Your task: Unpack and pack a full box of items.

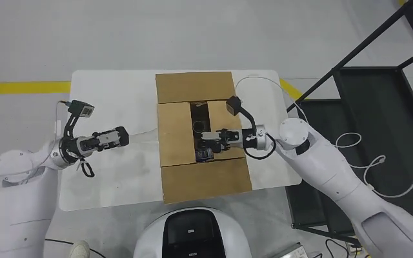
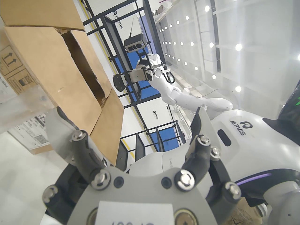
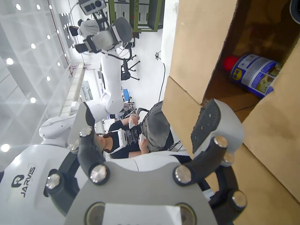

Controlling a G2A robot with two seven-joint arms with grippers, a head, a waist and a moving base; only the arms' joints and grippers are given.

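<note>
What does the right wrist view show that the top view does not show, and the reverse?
From the right wrist view: the red cap and label of the blue metal spray can lying on its side inside the brown cardboard box, and the ribbed pad of a finger. From the top view: the white table, the black metal rack, the yellow floor stripe. In both: the box with open flaps and the open right gripper at its opening.
</note>
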